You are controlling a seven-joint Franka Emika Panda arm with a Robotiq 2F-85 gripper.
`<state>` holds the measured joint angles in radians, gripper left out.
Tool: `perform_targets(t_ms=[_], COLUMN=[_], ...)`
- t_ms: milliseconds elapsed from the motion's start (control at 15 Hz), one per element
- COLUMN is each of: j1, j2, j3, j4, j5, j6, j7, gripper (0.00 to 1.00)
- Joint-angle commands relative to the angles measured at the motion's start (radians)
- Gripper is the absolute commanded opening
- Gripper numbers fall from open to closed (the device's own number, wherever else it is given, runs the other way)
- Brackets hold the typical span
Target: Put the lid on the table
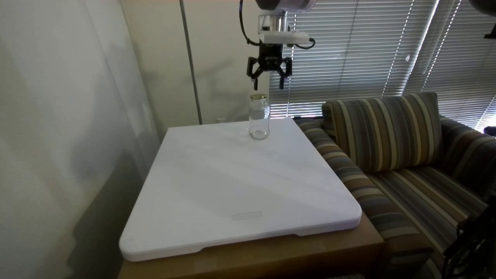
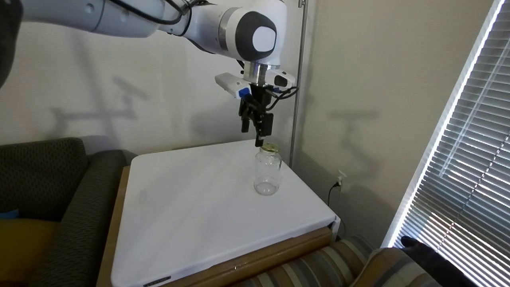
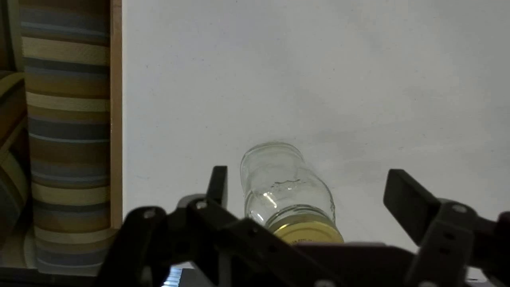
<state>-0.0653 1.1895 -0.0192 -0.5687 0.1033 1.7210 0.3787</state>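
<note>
"Where's the gold jar lid (image 3: 310,234)?"
"On the clear glass jar (image 2: 267,171) standing on your white-topped table (image 1: 232,174)."
"And my Robotiq gripper (image 1: 268,84)?"
"Your jaws stand wide apart above the lid."

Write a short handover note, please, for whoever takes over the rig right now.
End effector: open, holding nothing, higher than the lid and apart from it.
Lid: gold, sitting on the mouth of the upright clear jar; whether screwed tight, I can't tell.
Table: the jar stands on its white top.
Done: lid not yet off the jar.
Left: grip the lid, probably twist it free, then lay it on the table.
</note>
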Motion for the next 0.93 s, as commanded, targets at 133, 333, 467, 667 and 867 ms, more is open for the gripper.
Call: perform_targets(t_ms=[133,333,467,667,867], j1=[-0.006,0.000,-0.001,0.000,-0.004], j2=[0.047,0.018,0.029,0.042,0.050], j3=[0.002,0.000,0.000,-0.004,-0.003], j4=[0.075,0.026,0.041,0.049,0.053], j5=[-0.004,0.000,0.000,-0.004,-0.001], j6=[-0.025,0.015,0.017,0.045,0.060], j7=[-0.020,-0.008,-0.010,-0.010,-0.007], gripper=[1.00,1.00,1.00,1.00,1.00])
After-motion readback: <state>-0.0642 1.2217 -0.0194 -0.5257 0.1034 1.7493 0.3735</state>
